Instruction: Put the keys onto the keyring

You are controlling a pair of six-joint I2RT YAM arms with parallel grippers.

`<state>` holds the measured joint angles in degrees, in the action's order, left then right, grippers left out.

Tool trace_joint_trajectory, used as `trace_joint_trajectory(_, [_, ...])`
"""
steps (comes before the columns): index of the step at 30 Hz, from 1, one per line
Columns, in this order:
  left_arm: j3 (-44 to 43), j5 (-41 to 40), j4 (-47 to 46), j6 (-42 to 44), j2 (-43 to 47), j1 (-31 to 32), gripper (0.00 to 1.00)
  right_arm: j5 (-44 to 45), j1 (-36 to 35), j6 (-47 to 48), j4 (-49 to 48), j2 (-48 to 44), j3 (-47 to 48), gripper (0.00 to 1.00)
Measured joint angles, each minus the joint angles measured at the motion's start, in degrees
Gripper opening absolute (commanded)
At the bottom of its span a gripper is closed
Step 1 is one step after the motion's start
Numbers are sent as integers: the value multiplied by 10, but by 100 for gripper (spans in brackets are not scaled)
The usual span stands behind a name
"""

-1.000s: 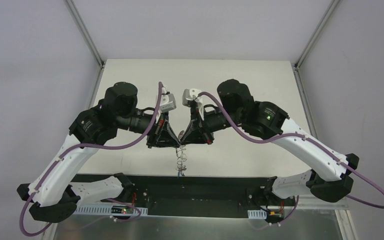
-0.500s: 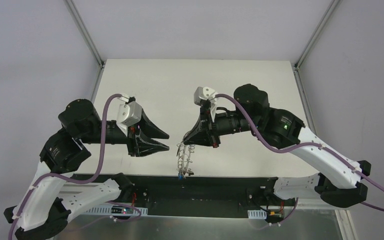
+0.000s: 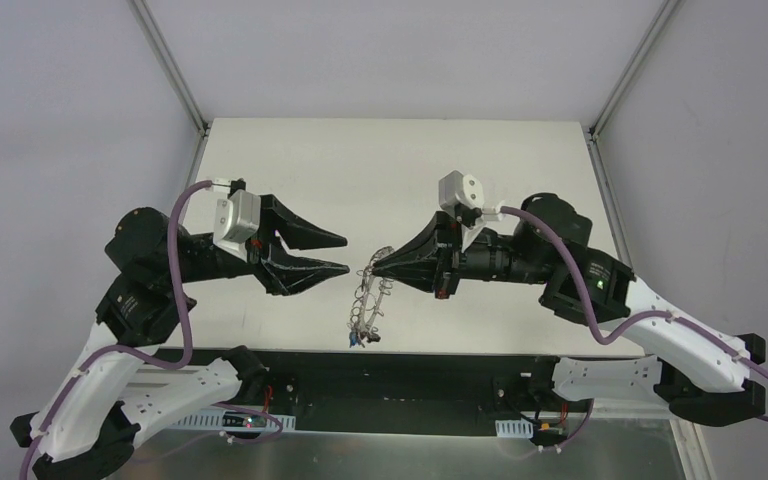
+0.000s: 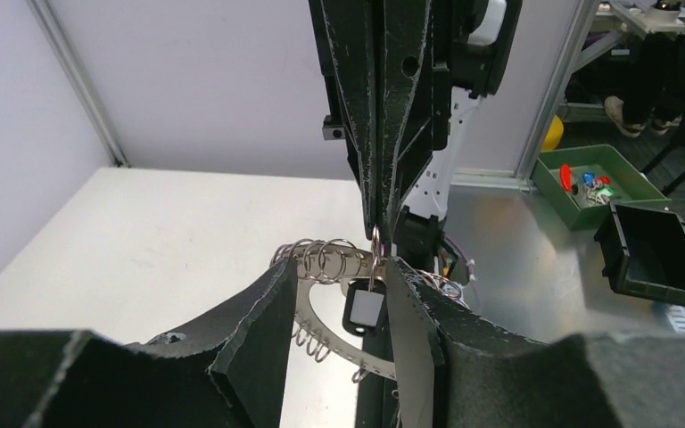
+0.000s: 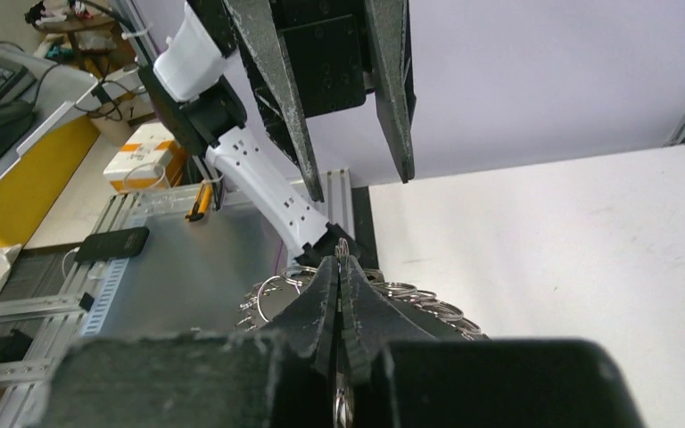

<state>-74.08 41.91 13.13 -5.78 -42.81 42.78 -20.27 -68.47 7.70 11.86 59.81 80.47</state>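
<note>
Two pincers face each other over the table (image 3: pixel 290 160). My left pincer (image 3: pixel 347 253) gapes partway and holds nothing. My right pincer (image 3: pixel 373 266) is closed tight on a wire loop of the keyring (image 3: pixel 365 300), which dangles above the near edge. Only my left wrist camera shows a key (image 4: pixel 364 308) with a black tag hanging under that pinch, and farther off a green tray (image 4: pixel 560 192).

My arms (image 3: pixel 100 385) wear white shells over black joints, a purple cable (image 3: pixel 173 250) loops along each, and my tapered black fingers (image 3: pixel 305 238) are scuffed pale
</note>
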Motion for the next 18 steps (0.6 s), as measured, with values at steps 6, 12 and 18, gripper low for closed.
trace_joint_trajectory(6, [0,25,-54,-20,-11,0,41,28,-5,-5,-60,-13,-10,0])
trace_joint_trajectory(12, [0,56,-93,-42,-23,0,38,36,-7,-13,-89,-15,-11,0])
trace_joint_trajectory(18, [0,74,-123,-57,-28,0,34,38,-8,-13,-95,-15,-11,0])
